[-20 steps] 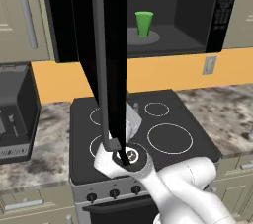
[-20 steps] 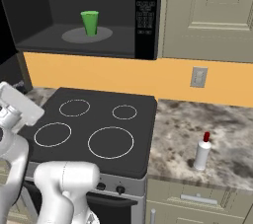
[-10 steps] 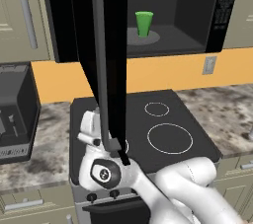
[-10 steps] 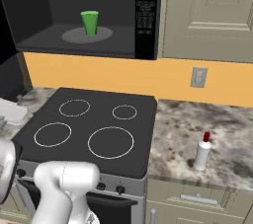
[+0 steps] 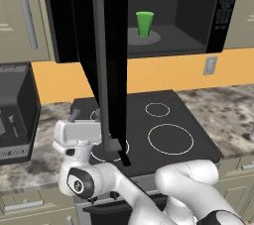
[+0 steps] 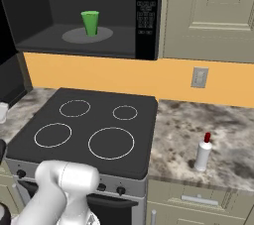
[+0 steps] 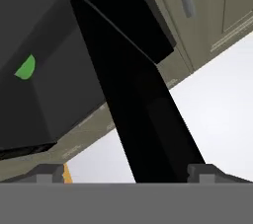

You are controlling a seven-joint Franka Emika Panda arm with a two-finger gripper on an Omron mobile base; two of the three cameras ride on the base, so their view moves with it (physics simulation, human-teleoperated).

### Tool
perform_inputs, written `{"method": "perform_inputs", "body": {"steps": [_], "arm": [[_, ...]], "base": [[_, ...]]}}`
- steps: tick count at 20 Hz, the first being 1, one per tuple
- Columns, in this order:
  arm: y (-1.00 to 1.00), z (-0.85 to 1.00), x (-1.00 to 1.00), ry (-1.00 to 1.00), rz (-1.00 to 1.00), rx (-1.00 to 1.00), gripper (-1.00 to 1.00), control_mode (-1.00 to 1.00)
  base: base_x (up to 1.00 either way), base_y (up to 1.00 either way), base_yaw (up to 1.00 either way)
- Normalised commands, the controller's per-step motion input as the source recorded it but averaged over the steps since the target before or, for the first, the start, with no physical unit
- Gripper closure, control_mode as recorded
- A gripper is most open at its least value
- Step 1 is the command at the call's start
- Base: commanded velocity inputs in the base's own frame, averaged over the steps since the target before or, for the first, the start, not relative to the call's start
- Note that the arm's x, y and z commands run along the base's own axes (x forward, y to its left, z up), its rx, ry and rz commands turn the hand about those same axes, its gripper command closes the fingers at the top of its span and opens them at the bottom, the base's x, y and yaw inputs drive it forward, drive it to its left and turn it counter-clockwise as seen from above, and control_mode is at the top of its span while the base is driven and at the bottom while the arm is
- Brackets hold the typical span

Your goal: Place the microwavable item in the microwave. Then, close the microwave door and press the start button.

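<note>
- green cup (image 5: 145, 23) stands upright on the grey turntable (image 5: 130, 36) inside the microwave (image 5: 198, 16), near the middle of the plate; also seen in right base view (image 6: 90, 23); in hand view a green sliver (image 7: 25, 67) shows in the dark cavity.
- microwave door (image 5: 106, 55) is swung open, edge-on to the left base camera, hanging out over the stove's front left area; its long grey bar handle (image 5: 100, 55) runs vertically down the door.
- keypad strip (image 6: 146, 13) on the right side of the microwave front, dark, small markings, too small to read.
- robot hand (image 5: 77, 137) sits low at the stove's front left corner, just left of the door's bottom edge, beside it; whether it touches the door I can't tell.
- gripper (image 7: 121, 171): two fingertips show at the bottom of the hand view, spread well apart, with the dark door edge running between them and nothing pinched; jaws are open.
- black stove (image 6: 84, 130) with four ring burners sits under the microwave, set between bench sections.
- white bottle with red cap (image 6: 203, 151) stands upright on the marbled bench (image 6: 223, 135) right of the stove, toward the bench's front edge, well apart from the cup.
- wall outlet (image 6: 199, 77) on the orange backsplash above the right bench.
- dark toaster-like appliance (image 5: 15, 115) on the left bench.
</note>
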Motion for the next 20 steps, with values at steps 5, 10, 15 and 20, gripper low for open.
{"method": "perform_inputs", "body": {"steps": [5, 10, 15, 20], "arm": [[0.04, 0.48, -0.55, -0.08, -0.12, 0.0, -1.0, -1.0], [-0.01, 0.55, -0.67, -0.1, -0.08, 0.09, -1.0, -1.0], [-0.27, 0.51, -0.68, -0.07, -0.02, 0.17, -1.0, -1.0], [-0.61, 0.41, -0.39, 0.0, 0.0, 0.25, -1.0, -1.0]], "base": [[0.0, 0.0, 0.0], [0.0, 0.0, 0.0], [0.0, 0.0, 0.0], [0.0, 0.0, 0.0]]}}
